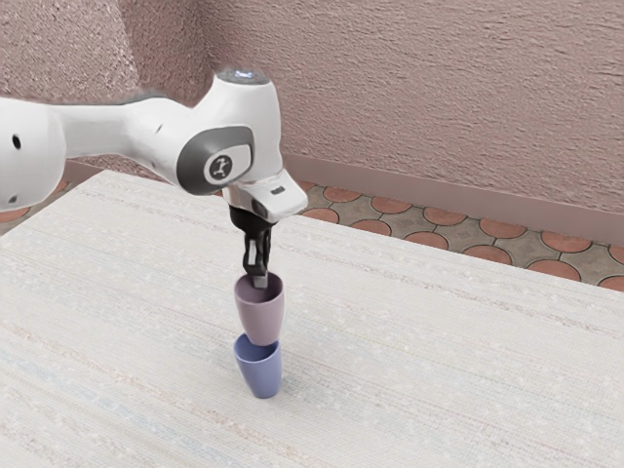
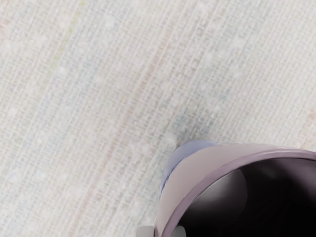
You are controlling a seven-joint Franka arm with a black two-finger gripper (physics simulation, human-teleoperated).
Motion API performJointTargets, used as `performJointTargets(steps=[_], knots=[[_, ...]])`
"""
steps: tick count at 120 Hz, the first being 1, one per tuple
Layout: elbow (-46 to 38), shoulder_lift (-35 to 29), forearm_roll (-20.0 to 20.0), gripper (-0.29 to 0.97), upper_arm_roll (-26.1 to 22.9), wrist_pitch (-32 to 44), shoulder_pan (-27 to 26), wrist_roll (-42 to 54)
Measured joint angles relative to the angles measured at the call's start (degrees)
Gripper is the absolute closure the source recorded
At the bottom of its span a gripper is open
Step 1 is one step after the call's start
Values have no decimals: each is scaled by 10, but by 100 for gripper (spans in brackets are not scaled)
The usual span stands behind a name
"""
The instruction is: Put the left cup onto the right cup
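Note:
A mauve cup [image 1: 260, 308] is held just above the mouth of a blue-violet cup [image 1: 258, 367] that stands on the pale table [image 1: 439, 351]. My black gripper [image 1: 256, 276] reaches down from above, shut on the mauve cup's rim, one finger inside and one outside. In the wrist view the mauve cup [image 2: 207, 173] shows its dark open mouth right under my hand, with a sliver of the blue-violet cup [image 2: 183, 149] peeking out behind its wall.
The table's woven pale top stretches wide on all sides of the cups. Behind the table are a terracotta tiled floor [image 1: 468, 234] and a pink plaster wall [image 1: 439, 88].

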Motion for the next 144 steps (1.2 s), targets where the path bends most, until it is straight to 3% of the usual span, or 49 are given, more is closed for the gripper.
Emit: performJointTargets(steps=[144], knots=[[-36,-15,19,79,0,5,2,-44]])
